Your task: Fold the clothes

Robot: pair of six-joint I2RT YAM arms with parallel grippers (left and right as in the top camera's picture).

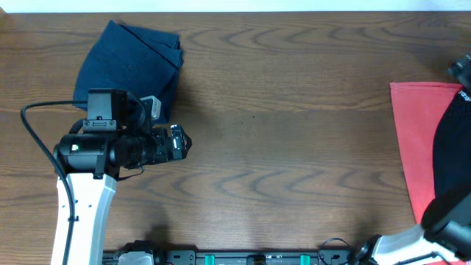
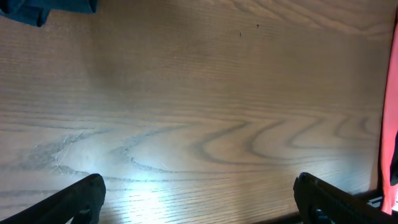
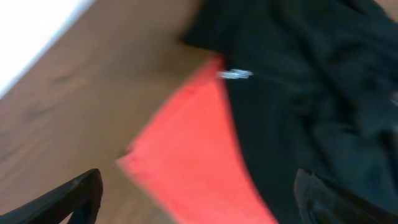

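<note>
The clothes lie in two places. A navy-blue garment (image 1: 132,62) sits folded at the table's far left, and its edge shows in the left wrist view (image 2: 43,7). At the right edge a coral-red T-shirt (image 1: 416,140) lies flat with a black T-shirt (image 1: 452,154) crumpled on top. My left gripper (image 1: 182,143) hovers just right of the navy garment, open over bare wood (image 2: 199,193). My right gripper (image 3: 199,186) is open above the red T-shirt (image 3: 193,162) and the black T-shirt (image 3: 311,93), which has a small white print mark (image 3: 235,74). Nothing is between its fingers.
The wooden table (image 1: 294,110) stretches between the two cloth piles. The right arm's body (image 1: 449,221) comes in at the bottom right corner. The table's far edge, with white beyond it (image 3: 31,31), shows in the right wrist view.
</note>
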